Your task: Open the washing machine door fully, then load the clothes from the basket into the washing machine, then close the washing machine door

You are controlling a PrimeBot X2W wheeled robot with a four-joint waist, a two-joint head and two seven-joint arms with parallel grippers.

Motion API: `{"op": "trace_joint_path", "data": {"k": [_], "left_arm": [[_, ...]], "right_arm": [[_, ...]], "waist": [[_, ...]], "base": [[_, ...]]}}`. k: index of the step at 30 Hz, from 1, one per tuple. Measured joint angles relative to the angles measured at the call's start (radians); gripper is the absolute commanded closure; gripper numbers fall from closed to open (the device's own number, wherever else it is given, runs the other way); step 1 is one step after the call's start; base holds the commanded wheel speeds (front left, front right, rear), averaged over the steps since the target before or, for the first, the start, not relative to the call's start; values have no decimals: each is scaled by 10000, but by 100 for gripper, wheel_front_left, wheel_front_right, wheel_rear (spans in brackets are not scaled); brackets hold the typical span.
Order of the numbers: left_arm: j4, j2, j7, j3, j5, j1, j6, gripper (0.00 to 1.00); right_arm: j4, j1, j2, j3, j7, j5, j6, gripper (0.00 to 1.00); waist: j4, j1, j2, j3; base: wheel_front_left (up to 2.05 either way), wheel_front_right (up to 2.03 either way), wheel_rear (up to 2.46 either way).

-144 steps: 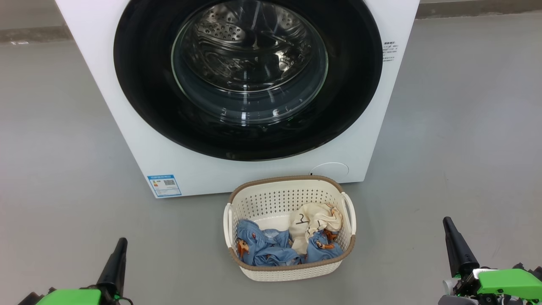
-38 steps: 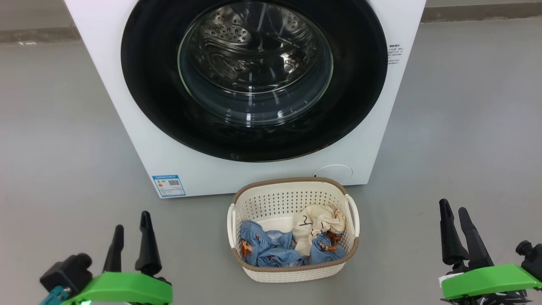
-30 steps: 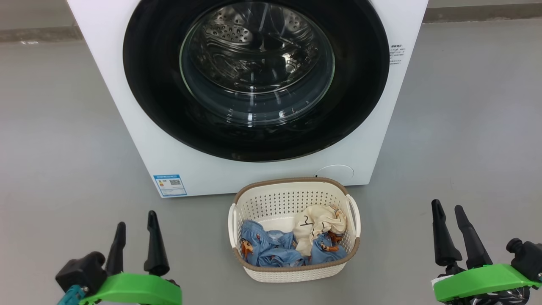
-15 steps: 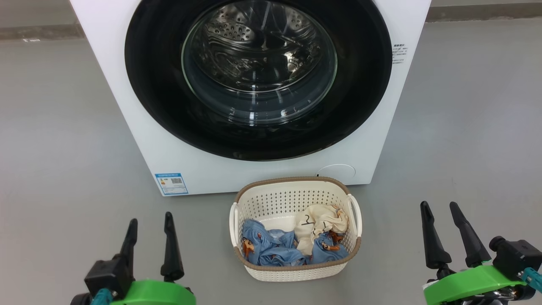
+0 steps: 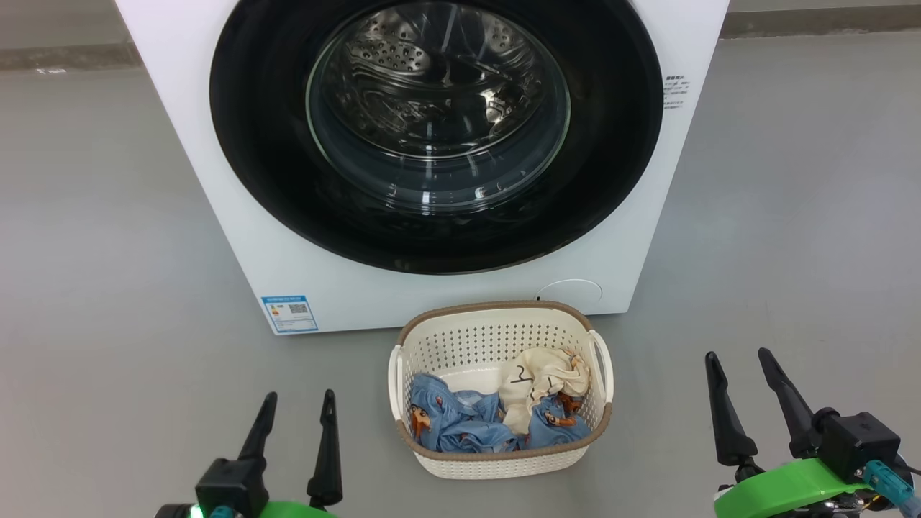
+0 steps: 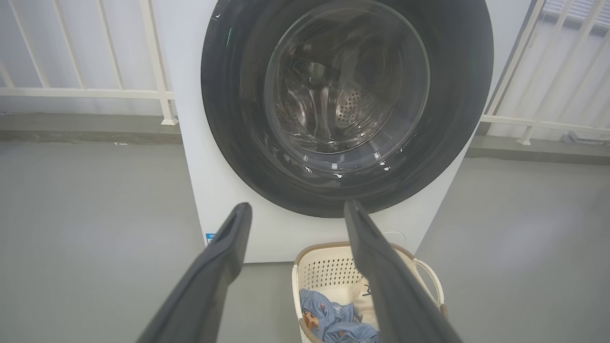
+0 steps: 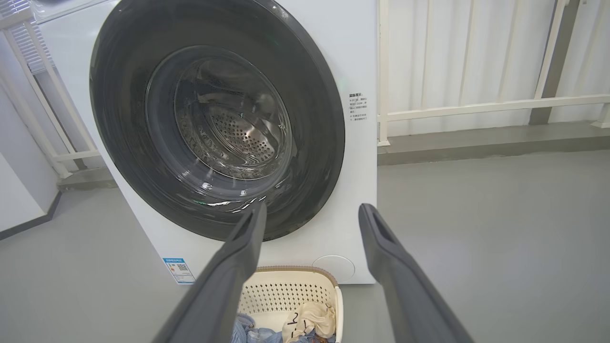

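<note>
Head view: the washing machine (image 5: 237, 216) is seen across the upper half of the frame, and its washing machine door (image 5: 273, 180) is shut flat against the front, the steel drum visible through the glass. The basket (image 5: 496, 338) is set on the grey floor (image 5: 108, 288) at lower centre, just in front of the machine and right of the blue label sticker (image 5: 289, 313). The clothes (image 5: 460, 424) are piled inside it, blue garments to the left and front, the cream cloth (image 5: 536, 381) at the right.

The left hand (image 5: 300, 393) is found at the bottom edge left of the basket, fingers spread and empty. Compared with half a second ago it has been brought rightward, closer to the basket. The right hand (image 5: 737, 352) is held at lower right, fingers likewise spread with nothing between them, and its place is nearly unchanged. Machine, door, basket and clothes have not been moved.

In both wrist views the parted fingers are pointed at the closed door, with a white railing (image 6: 71, 90) behind.
</note>
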State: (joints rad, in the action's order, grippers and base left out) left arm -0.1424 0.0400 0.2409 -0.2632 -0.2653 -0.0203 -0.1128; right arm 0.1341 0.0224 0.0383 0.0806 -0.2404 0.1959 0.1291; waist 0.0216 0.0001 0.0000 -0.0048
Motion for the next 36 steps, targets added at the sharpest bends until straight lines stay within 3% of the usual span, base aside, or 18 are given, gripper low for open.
{"op": "trace_joint_path", "data": {"k": [36], "left_arm": [[-512, 10, 104, -31, 117, -51, -163, 0]], "right_arm": [[600, 52, 8, -15, -94, -167, 0, 0]], "waist": [[-20, 0, 0, 14]], "base": [[0, 0, 0]]}}
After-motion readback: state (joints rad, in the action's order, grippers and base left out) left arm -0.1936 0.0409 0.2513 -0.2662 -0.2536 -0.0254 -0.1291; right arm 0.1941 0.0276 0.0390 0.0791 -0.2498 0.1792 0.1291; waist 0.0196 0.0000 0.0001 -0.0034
